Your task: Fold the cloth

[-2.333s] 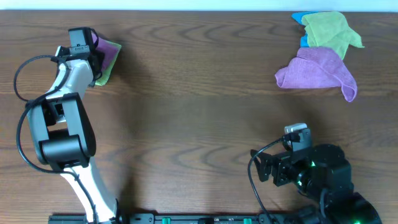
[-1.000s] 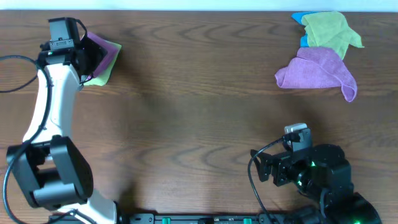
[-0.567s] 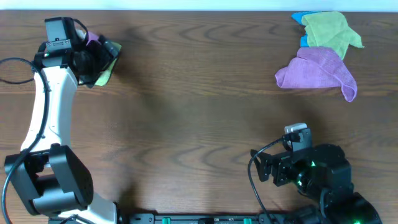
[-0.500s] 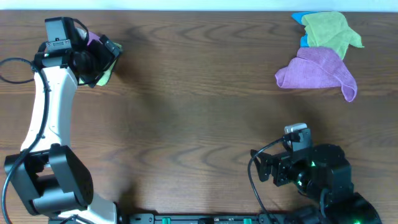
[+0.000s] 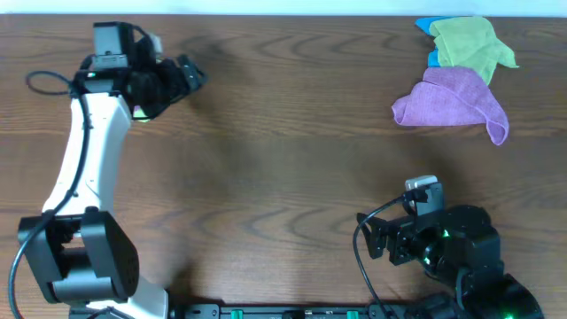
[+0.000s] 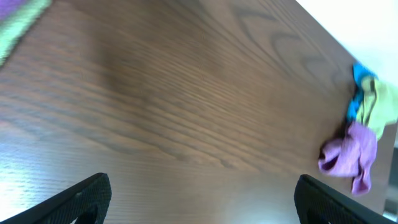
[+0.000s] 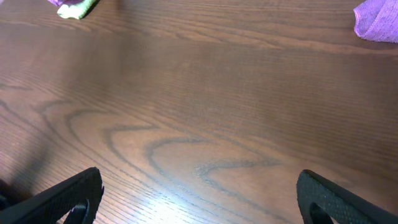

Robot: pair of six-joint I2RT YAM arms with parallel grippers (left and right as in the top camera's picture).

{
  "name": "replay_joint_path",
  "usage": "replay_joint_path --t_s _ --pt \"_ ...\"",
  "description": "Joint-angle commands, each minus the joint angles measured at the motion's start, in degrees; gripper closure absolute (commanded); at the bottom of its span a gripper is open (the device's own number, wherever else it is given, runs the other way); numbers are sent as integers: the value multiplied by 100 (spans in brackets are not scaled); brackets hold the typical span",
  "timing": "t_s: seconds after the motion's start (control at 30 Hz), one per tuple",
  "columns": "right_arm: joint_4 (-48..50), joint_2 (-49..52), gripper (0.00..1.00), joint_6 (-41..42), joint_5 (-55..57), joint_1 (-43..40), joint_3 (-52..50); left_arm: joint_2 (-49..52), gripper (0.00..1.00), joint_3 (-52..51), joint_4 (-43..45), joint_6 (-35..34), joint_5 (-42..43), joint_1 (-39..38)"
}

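Wood table (image 5: 283, 159) lies below your left pincer (image 6: 202, 186), which hangs spread wide, and your right pincer (image 7: 199, 186), spread too. The cloth (image 6: 18, 7) lies near the left pincer, off to its side, touching a green cloth (image 6: 11, 37), and well apart from the right pincer.

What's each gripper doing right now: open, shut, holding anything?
Left gripper: jaws open wide, holding nothing.
Right gripper: jaws open wide, holding nothing.

Apparently magenta cloth (image 6: 13, 6), brown woodgrain table (image 6: 186, 124)
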Motion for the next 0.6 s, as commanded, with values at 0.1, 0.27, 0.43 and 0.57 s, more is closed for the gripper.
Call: replay_joint_path --t_s 0.1,0.27,0.43,0.57 --pt "-4 -31 1 50 15 -42 -17 -754 5 105 -144 767 -428 -525" --pt "-4 -31 1 50 15 -42 -17 -1554 5 52 -382 981 -1591 -914" --pt "-4 -31 1 50 15 -42 -17 -2317 5 -321 -446 1329 -2063 -970" --pt "-4 -31 1 50 15 -42 -17 -2977 5 -1086 -297 1377 -2409 -966"
